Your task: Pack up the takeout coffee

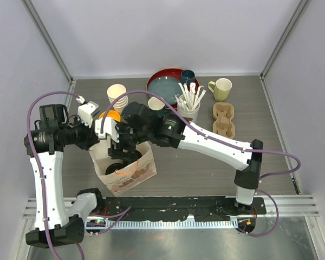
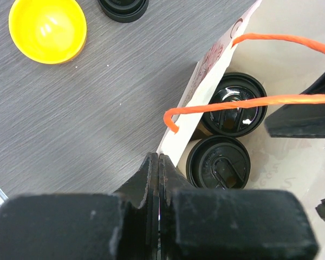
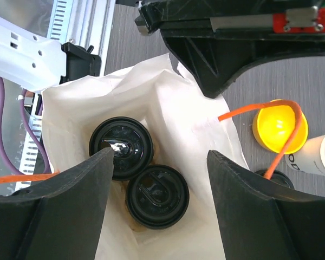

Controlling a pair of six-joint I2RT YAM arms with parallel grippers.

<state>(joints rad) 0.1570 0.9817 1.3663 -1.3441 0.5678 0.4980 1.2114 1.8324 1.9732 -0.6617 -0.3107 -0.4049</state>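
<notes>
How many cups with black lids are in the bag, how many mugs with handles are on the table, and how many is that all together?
Cups with black lids, in the paper bag: 2 (first lidded cup, second lidded cup)
Mugs with handles: 2 (dark teal mug, yellow-green mug)
Total: 4

Top cam high at near edge, looking down on whole grey wood-grain table (image 1: 206,173); both wrist cams close, facing down into white paper bag (image 3: 173,108), sharing its two black-lidded paper cups (image 3: 121,147) (image 3: 157,196).
</notes>
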